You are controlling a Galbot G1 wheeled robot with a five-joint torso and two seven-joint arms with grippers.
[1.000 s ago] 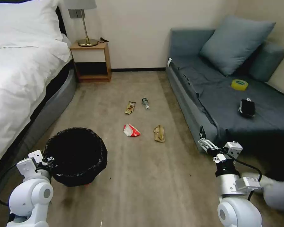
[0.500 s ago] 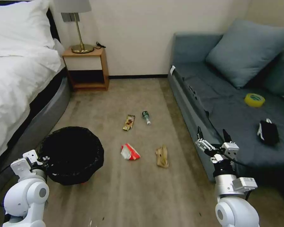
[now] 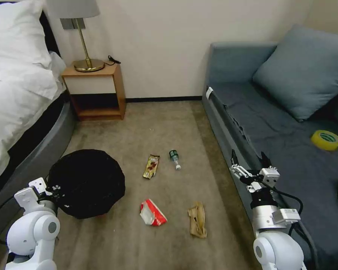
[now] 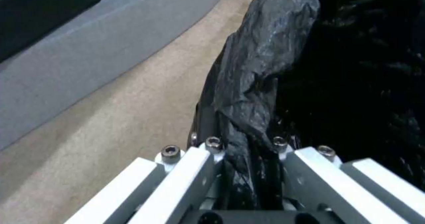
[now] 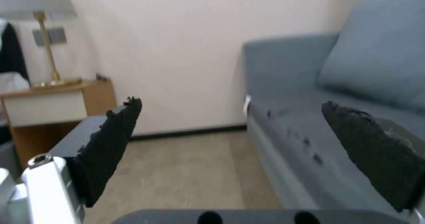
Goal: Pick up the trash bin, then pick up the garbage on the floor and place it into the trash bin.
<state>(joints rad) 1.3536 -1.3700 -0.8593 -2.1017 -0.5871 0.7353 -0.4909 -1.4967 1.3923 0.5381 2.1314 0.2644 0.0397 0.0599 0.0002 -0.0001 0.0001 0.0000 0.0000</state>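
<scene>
Bin part looks done: the left gripper has its fingers pinched on the bagged rim of the bin, holding it low at the robot's 10 o'clock, right by the bed. Can't tell from the head view if it's fully off the carpet, but it tips a bit, so I'd guess it's carried.

So we're on the garbage step, nothing collected yet. All four pieces sit on the floor ahead:
- red packet at about 12, nearest
- brown paper just beside it, toward 1
- wrapper farther out at 12
- bottle next to the wrapper, slightly to 1

The right gripper hangs in the air at 2 o'clock along the sofa edge, fingers spread wide and holding nothing — it's aimed forward, not down.

Next move, I reckon: the right arm needs to swing in toward 12 and tip down over the packet or paper, probably with some torso bend — both are flat, crumpled things on carpet, so the grab has to go low. The bin should stay close for the drop.
</scene>
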